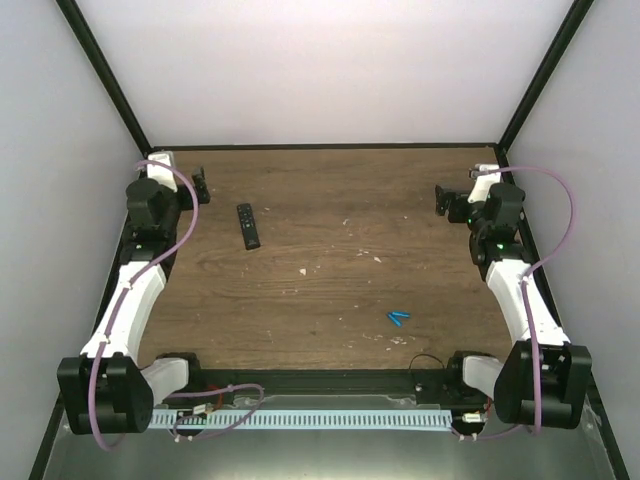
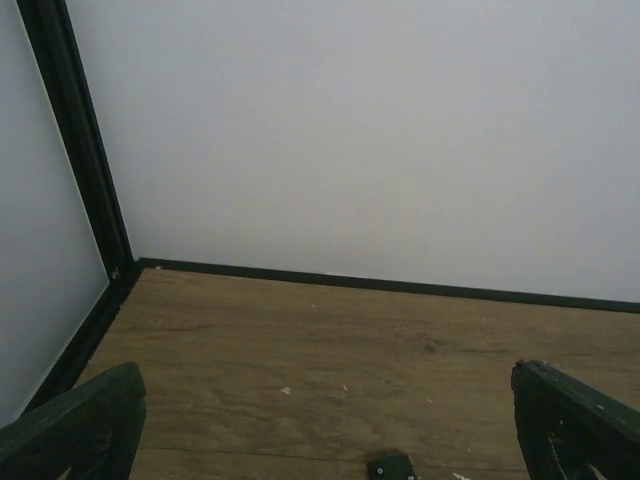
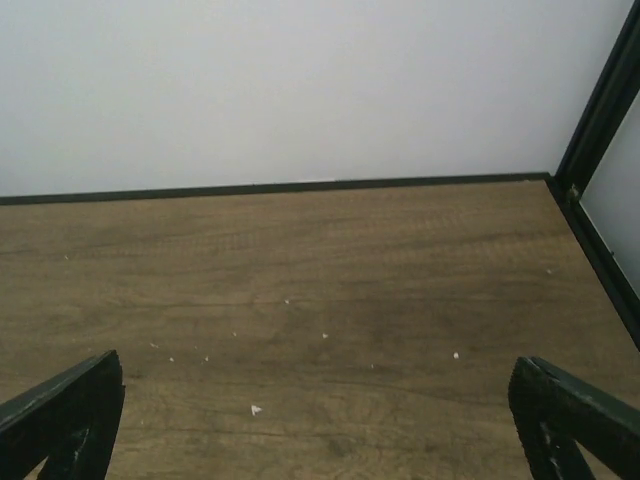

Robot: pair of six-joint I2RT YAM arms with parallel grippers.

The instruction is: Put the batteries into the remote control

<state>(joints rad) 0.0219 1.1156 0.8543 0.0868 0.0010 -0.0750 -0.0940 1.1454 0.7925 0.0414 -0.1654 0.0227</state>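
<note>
Flat on the wooden desk (image 1: 330, 290): the remote control (image 1: 248, 226), long axis running roughly near to far. Well apart from the remote control, off to its right and nearer the arm bases: the batteries (image 1: 398, 318), side by side, tips meeting. Just left of and beyond the remote control: left gripper (image 1: 200, 187), spread wide, holding nothing. Far right of the remote control: right gripper (image 1: 442, 201), likewise spread wide, empty.

You're seeing white arms (image 1: 128, 300) wearing black joints, purple cables (image 1: 187, 215) looping alongside, left pincer (image 2: 325, 425) showing dark green fingers (image 2: 80, 430).
</note>
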